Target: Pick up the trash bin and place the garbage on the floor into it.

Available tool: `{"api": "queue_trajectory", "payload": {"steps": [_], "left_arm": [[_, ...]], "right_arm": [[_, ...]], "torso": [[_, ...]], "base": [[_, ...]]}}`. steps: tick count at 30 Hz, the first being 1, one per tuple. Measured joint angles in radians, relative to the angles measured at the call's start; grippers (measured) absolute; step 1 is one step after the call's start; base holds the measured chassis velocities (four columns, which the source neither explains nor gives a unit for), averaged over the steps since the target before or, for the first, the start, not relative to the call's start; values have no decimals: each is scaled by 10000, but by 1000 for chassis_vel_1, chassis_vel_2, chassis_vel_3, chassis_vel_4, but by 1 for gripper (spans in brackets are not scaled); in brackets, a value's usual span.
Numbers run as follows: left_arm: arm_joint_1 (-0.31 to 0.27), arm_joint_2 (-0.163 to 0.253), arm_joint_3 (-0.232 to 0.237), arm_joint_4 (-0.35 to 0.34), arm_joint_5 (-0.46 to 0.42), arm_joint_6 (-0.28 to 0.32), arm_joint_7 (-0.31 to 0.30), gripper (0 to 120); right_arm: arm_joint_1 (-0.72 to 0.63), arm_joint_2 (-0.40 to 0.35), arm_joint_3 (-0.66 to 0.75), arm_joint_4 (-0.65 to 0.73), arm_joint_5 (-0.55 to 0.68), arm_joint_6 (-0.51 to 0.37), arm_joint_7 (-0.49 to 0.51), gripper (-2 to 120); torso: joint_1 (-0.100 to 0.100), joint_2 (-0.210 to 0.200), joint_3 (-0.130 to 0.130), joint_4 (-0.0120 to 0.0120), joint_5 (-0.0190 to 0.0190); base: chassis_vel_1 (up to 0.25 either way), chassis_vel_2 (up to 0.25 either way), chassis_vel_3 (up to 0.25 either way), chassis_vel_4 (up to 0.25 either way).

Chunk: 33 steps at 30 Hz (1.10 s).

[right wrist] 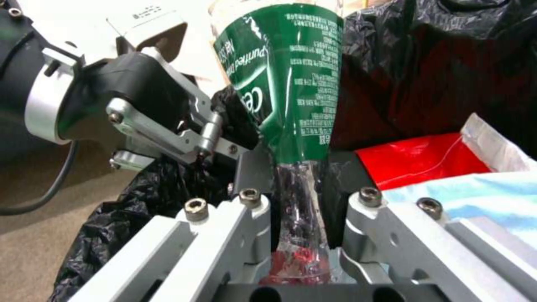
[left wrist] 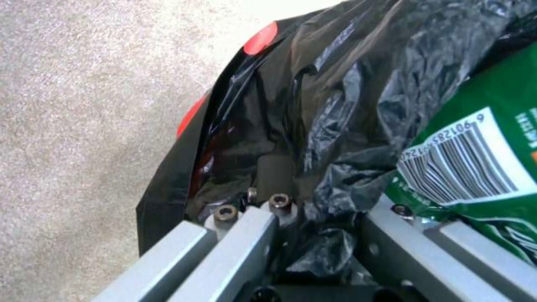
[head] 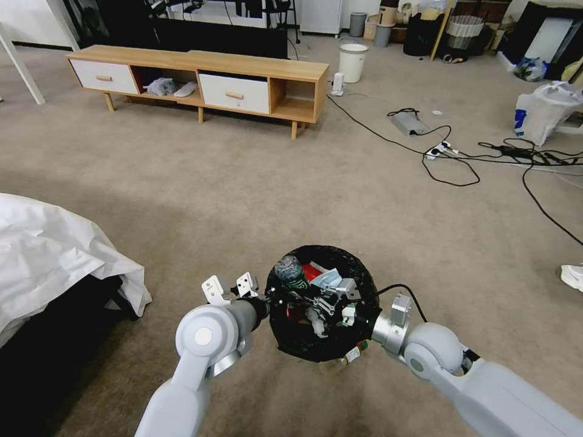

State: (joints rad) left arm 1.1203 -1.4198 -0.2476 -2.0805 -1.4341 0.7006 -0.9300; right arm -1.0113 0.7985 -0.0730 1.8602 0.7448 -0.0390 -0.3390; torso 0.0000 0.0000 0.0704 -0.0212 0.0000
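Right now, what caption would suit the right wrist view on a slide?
Right tool pinching a green-labelled bottle over the trash bin, left tool on the bag rim.

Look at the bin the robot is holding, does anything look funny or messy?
Yes. The trash bin is stuffed, and the right gripper is pinching a squashed bottle with a green label inside it. The left gripper clamps the bin's crinkled black rim. Something small pokes out below the bin's near edge; I can't tell what.
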Motion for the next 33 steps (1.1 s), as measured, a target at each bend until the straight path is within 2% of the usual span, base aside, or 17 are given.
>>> {"api": "queue_trajectory", "payload": {"steps": [4, 5, 7, 10, 12, 17, 22, 33], "left_arm": [[3, -12, 2, 0, -27, -6, 0, 0], [3, -12, 2, 0, -27, -6, 0, 0], [3, -11, 8, 0, -54, -9, 0, 0], [3, -9, 5, 0, -64, -10, 0, 0], [-4, 7, -3, 0, -104, -16, -3, 0], [4, 33, -18, 0, -136, -21, -11, 0], [8, 67, -19, -11, -172, -23, -17, 0], [-17, 96, -16, -19, -207, -35, -30, 0]], "right_arm": [[0, 11, -13, -17, -1, 0, 45, 28], [0, 11, -13, -17, -1, 0, 45, 28], [9, 21, -17, -25, 0, 0, 71, 39], [15, 26, -19, -34, -1, 1, 80, 45], [18, 39, -29, -49, 1, 0, 96, 56], [12, 64, -31, -67, 0, 0, 115, 66], [0, 86, -8, -90, 1, -1, 152, 71], [4, 69, 25, -94, 30, -1, 165, 73]], "torso": [[0, -1, 0, 0, 0], [0, -1, 0, 0, 0], [0, -1, 0, 0, 0], [0, -1, 0, 0, 0], [0, -1, 0, 0, 0], [0, 0, 0, 0, 0], [-1, -1, 0, 0, 0], [0, -1, 0, 0, 0]], "base": [[0, 0, 0, 0], [0, 0, 0, 0], [0, 0, 0, 0], [0, 0, 0, 0], [0, 0, 0, 0], [0, 0, 0, 0], [0, 0, 0, 0], [0, 0, 0, 0]]}}
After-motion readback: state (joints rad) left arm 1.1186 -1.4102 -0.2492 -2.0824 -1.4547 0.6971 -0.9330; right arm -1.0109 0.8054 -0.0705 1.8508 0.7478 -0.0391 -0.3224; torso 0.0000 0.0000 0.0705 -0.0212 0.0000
